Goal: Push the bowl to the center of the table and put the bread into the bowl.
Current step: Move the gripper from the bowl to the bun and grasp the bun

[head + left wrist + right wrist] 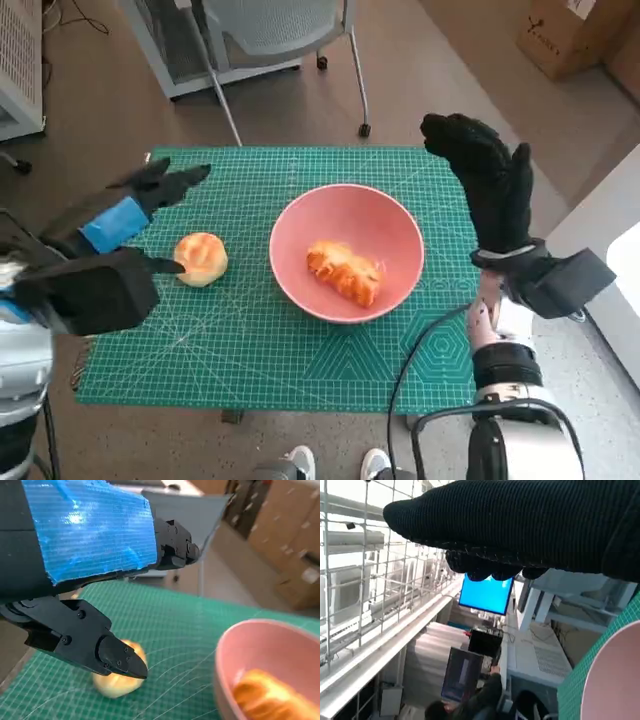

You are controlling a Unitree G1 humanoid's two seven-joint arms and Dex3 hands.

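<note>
A pink bowl (pixel 390 222) sits near the middle of the green cutting mat (pixel 250 340), with a long golden piece of bread (pixel 343 270) inside it. A round bun (pixel 201 258) lies on the mat left of the bowl. My left hand (pixel 125 215) hovers over the mat's left edge, fingers spread, holding nothing; in the left wrist view its fingers (pixel 117 657) hang just above the bun (pixel 117 682), beside the bowl (pixel 235 640). My right hand (pixel 487 180) is raised at the bowl's right side, fingers extended and empty. The right wrist view shows the glove (pixel 520 525) and the bowl's rim (pixel 615 680).
A chair (pixel 280 40) stands behind the table, and a cardboard box (pixel 565 35) is at the back right. A white surface (pixel 615 250) borders the table's right side. A person (pixel 470 705) sits at a desk with monitors in the right wrist view.
</note>
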